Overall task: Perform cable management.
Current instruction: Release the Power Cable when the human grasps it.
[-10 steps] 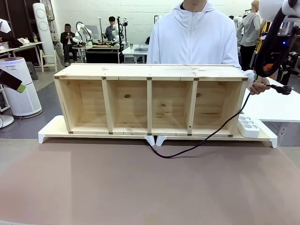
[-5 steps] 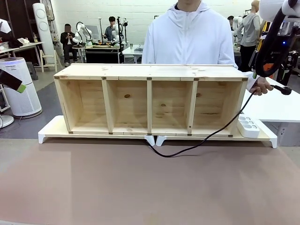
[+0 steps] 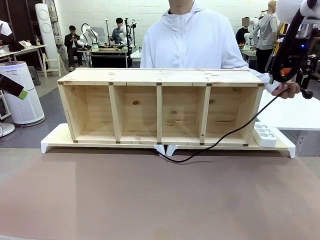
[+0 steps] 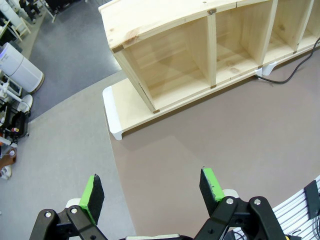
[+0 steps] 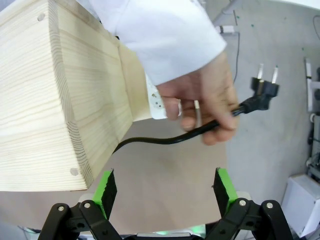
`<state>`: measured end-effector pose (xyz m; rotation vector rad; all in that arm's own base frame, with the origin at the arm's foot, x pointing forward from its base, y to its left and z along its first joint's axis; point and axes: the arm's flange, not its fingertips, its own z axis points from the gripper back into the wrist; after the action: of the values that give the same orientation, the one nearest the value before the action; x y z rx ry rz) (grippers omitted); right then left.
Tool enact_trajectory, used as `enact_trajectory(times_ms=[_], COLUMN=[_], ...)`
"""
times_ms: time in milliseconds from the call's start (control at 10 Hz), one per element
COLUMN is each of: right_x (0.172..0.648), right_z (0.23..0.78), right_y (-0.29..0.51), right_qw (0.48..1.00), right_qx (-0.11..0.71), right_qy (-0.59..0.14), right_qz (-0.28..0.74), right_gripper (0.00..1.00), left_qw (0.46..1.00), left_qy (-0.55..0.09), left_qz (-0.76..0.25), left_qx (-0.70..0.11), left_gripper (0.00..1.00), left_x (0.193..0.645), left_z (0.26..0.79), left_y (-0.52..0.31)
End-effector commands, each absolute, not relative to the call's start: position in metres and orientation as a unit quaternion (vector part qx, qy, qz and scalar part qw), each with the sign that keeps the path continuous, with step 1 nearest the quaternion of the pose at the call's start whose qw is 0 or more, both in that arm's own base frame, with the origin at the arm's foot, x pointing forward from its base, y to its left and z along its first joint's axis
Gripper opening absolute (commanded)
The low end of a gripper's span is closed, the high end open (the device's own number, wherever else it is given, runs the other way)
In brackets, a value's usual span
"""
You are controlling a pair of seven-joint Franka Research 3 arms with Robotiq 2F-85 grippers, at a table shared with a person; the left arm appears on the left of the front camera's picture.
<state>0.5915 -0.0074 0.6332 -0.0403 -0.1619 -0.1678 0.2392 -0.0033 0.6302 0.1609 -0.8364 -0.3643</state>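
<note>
Above right gripper — fingers spread; cable in person's hand

light: bright, even overhead | shadows: soft | focus: sharp | wrist views: edges bowed

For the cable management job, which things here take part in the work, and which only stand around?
Part of the job:
- thin black power cable with its two-pin plug
- person's hand gripping the cable near the plug
- open right gripper above that hand

Just standing about:
- pale wooden four-compartment shelf
- white multi-socket power strip
- open left gripper
</note>
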Motion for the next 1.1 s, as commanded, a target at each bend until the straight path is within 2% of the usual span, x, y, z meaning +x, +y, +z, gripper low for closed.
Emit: enact_trajectory(times_ms=[0, 1000], right_x=[0.5907, 0.5907], right_z=[0.6322, 0.6322], right_y=[-0.0072, -0.0072], right_qw=[0.993, 0.993], right_qx=[-0.020, -0.020], right_qy=[-0.077, -0.077], right_qz=[-0.087, -0.087], right_gripper=[1.00, 1.00], left_qw=[0.894, 0.894], left_qy=[-0.406, -0.406], left_qz=[-0.175, -0.175], left_qx=[0.079, 0.079], left_gripper=[1.00, 1.00], left_x=[0.2412, 0.2412], left_z=[0.6305, 0.6305], left_y=[-0.0037, -0.0037])
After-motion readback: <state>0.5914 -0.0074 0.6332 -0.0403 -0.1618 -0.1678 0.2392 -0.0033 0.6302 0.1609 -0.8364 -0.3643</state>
